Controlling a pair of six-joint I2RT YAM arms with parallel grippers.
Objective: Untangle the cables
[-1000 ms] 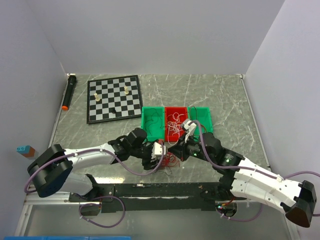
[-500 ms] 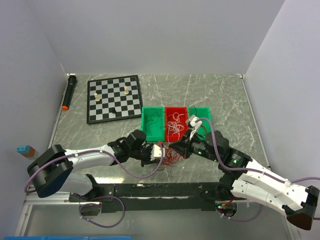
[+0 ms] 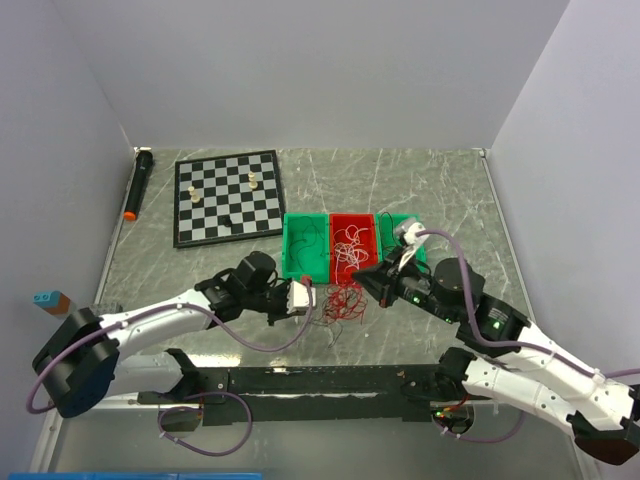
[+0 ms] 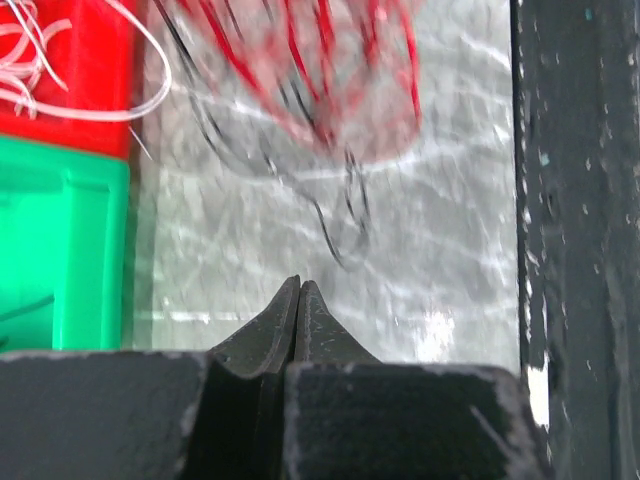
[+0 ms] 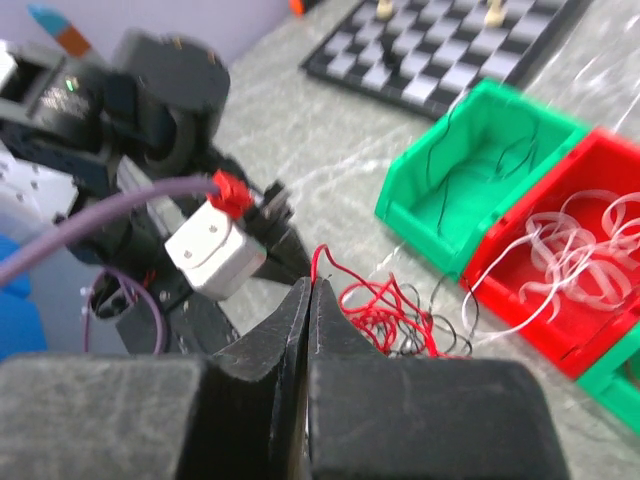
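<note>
Right now the cables (image 3: 345, 302), a loose, loopy bunch of very thin red and dark wires, hang from the right gripper over the gray marble-like table (image 3: 420, 180), just in front of the shiny red bin (image 3: 355, 217) and the green bin (image 3: 303, 255) beside it. The left gripper (image 4: 300, 288) has its two dark pointed fingers pressed together with nothing between them, near the bunch, while the right gripper (image 5: 312, 285) is pressed together too, pinching one thin red strand at its tip
</note>
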